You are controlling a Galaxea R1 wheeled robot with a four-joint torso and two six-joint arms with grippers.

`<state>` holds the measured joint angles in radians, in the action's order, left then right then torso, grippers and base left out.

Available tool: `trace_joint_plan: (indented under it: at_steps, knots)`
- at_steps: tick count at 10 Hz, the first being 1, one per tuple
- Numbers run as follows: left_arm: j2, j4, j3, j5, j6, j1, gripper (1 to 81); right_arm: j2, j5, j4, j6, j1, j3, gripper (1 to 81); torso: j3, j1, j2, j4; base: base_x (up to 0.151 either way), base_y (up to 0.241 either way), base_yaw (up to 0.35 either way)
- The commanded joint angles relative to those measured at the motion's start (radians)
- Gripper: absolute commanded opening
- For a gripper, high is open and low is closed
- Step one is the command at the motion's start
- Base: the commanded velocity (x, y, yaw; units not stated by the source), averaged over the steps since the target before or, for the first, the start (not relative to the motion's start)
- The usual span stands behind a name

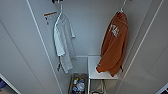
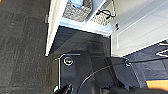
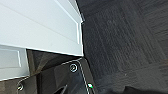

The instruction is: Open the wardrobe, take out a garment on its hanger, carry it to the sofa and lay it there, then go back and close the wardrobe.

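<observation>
While the wardrobe (image 1: 22, 50) stands open, I see the garment (image 1: 113, 45) hanging on its hanger (image 1: 122, 7) inside, probably touching the white shelf (image 1: 93, 67); both grippers are open.

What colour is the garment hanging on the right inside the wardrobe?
Rust-orange with white lettering; the garment shows best in the head view.

- The wardrobe (image 1: 22, 50) is plain white, inside and on its open doors.
- The garment (image 1: 113, 47) is rust-orange with a small white print near the chest.
- Its hanger (image 1: 122, 7) is thin and white.
- A white shirt (image 1: 63, 42) hangs on a white hanger.
- A small orange-and-white label (image 1: 50, 15) sits on the inner wall.
- A woven grey basket (image 2: 76, 12) holds blue and white items.
- The carpet floor (image 3: 120, 42) is dark grey with a fine ribbed pattern.
</observation>
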<state>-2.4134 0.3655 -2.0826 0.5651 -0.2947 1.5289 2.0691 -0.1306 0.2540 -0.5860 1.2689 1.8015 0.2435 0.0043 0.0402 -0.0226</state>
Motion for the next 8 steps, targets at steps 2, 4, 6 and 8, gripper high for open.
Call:
trace_joint_plan:
  at_steps: [2,4,6,8]
  knots:
    - [-0.155,0.003,-0.195,-0.103,-0.015,0.055,81.1,0.174,0.014,-0.013,0.0,0.14,0.163,81.1,0.0,0.0,0.0,0.0,0.0,0.0,0.0]
    - [-0.241,0.006,-0.269,-0.133,-0.015,0.064,81.1,0.297,0.014,-0.012,0.012,0.211,0.252,81.1,0.0,0.0,0.0,0.0,0.0,0.0,0.0]
    - [-0.308,0.006,-0.321,-0.168,-0.014,0.066,81.1,0.421,0.025,0.011,0.017,0.234,0.341,81.1,0.0,0.0,0.001,0.0,0.0,0.0,0.0]
    - [-0.364,0.006,-0.359,-0.22,-0.014,0.066,81.1,0.487,0.028,0.059,0.017,0.258,0.35,81.1,0.0,-0.001,0.001,0.0,0.0,0.0,0.0]
